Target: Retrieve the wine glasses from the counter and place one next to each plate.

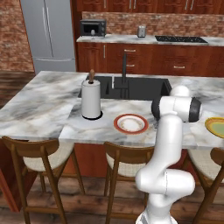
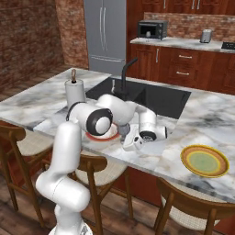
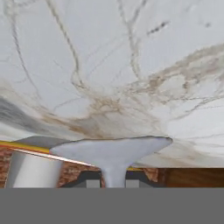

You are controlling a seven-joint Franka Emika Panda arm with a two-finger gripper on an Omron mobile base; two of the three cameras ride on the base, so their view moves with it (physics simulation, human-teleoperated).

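My gripper [image 3: 113,180] is shut on the thin stem of a clear greyish wine glass [image 3: 111,152]. Its round foot points at the marbled island top, which lies very close ahead in the hand view. From the right base view the hand [image 2: 132,141] hangs low over the island, just right of the orange-red plate [image 2: 102,136], which the arm partly hides. That plate [image 1: 131,124] lies near the island's front edge. Farther right is the yellow plate [image 2: 204,160] with its greenish centre, also at the right edge [image 1: 216,127]. The counter [image 1: 131,39] runs along the back wall.
A paper towel roll [image 1: 91,99] stands left of the orange-red plate. The black sink [image 1: 140,87] with its dark faucet [image 1: 124,70] sits behind the plates. Wooden stools [image 1: 39,157] line the island's near side. A microwave [image 1: 92,27] is on the back counter.
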